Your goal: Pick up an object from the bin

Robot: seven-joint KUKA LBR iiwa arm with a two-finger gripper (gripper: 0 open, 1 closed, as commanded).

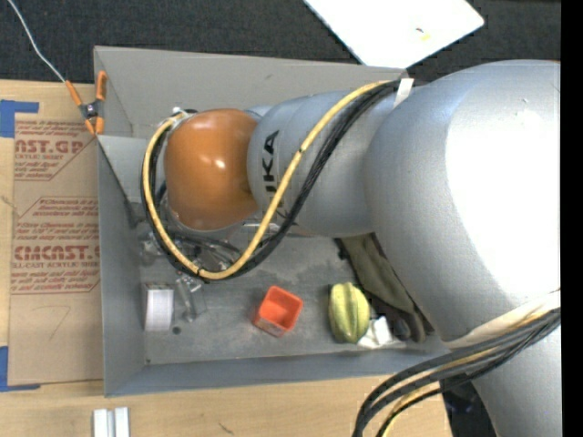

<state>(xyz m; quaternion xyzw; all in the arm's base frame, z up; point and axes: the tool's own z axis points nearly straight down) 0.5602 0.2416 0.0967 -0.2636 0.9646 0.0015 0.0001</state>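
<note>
Orange wrist cover [209,167] hangs over the left side of the bin [123,335], jaws under it mostly hidden, can't tell if apart or together, nearest thing a small white roll [158,308] by the bin's lower-left corner, orange cup [276,310] and yellow-green squash-like thing [348,312] further right.

Your arm [455,180] is a thick, rounded tube of pale silver-grey, smooth and glossy. Black letters "KA" [270,167] are printed on its narrower link. At the wrist you have a shiny orange dome-shaped cover [205,167]. Black and yellow cables [310,144] run along the arm and loop around that cover. Under it, your gripper [187,291] is bare grey metal.
</note>
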